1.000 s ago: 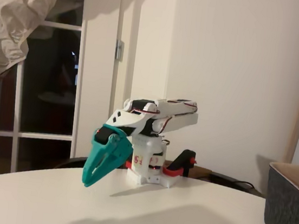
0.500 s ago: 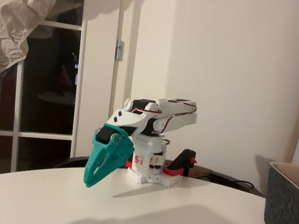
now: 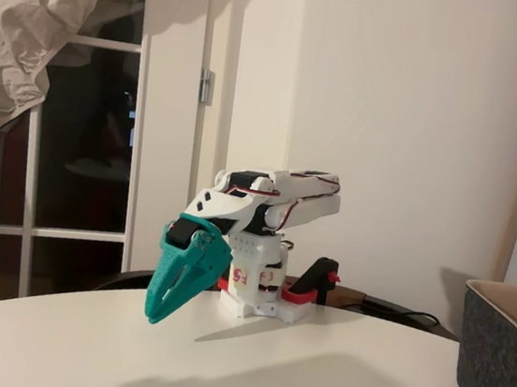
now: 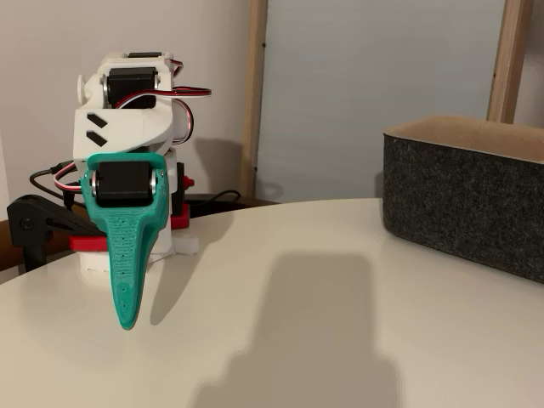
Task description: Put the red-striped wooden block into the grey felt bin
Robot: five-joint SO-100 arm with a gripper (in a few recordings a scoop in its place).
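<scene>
Gripper hangs nose-down over the white table with its teal jaws closed on nothing, the grey felt bin well apart, so I judge I'm pre-pick and must first find the red-striped wooden block.

You're in a home, looks like a living or dining room: round white table, glazed door with white frames and a hinge, dark outside, pale cloth draped at the top left, plain white walls.
</scene>
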